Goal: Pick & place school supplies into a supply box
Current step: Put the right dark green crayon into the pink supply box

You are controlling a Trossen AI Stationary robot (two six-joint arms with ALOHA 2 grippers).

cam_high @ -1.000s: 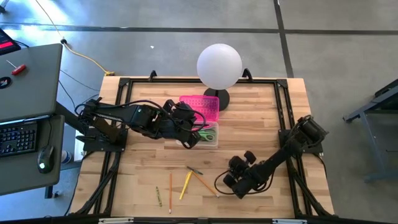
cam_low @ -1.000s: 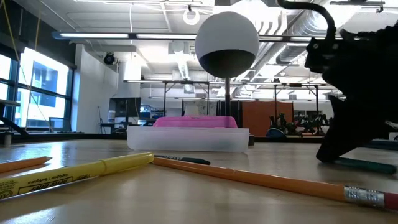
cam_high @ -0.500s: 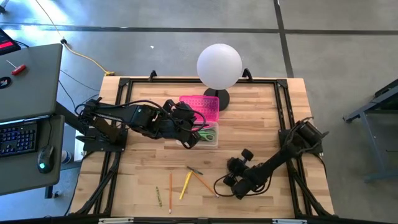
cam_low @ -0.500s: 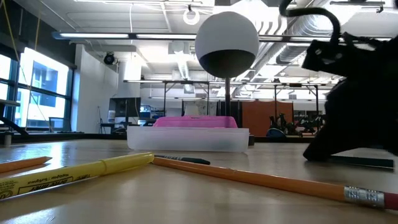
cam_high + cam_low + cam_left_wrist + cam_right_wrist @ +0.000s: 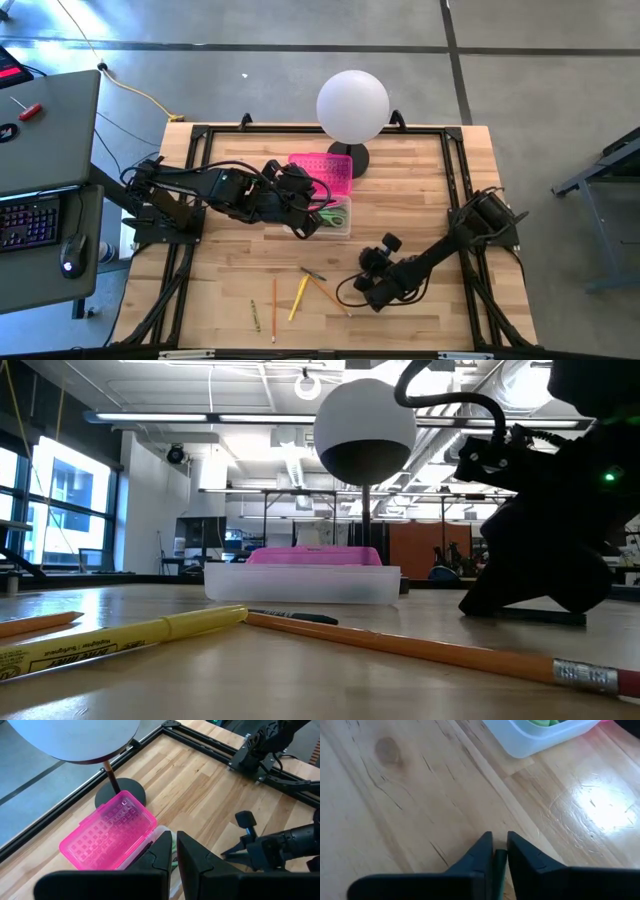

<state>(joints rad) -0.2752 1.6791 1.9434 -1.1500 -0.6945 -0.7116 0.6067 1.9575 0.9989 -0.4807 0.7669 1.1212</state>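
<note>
The supply box stands mid-table, its clear base [image 5: 336, 219] holding green things and its pink lid [image 5: 322, 173] lying open behind it. Loose pencils and pens [image 5: 300, 295] lie near the front edge; a yellow one [image 5: 130, 635] and an orange pencil [image 5: 420, 650] show up close. My right gripper [image 5: 363, 291] is low over the table just right of them, shut on a thin dark green pencil [image 5: 499, 862]. My left gripper [image 5: 175, 852] hovers above the box's near left corner, fingers shut, with nothing seen between them. My right gripper pinches the dark green pencil [image 5: 499, 865] between its two fingers, which slant down toward the table's left. The fingers hide which part of it they are on. In the low view a dark length of it [image 5: 550, 617] lies level, close to the tabletop.
A white globe lamp [image 5: 352, 105] on a black foot stands behind the box at the far edge. A black frame [image 5: 455, 170] runs around the tabletop. Bare wood lies between the box and my right gripper.
My right gripper has gone toward the table's left edge, nearer the loose pencils, and has rolled at the wrist, taking the dark green pencil along close to the table.
</note>
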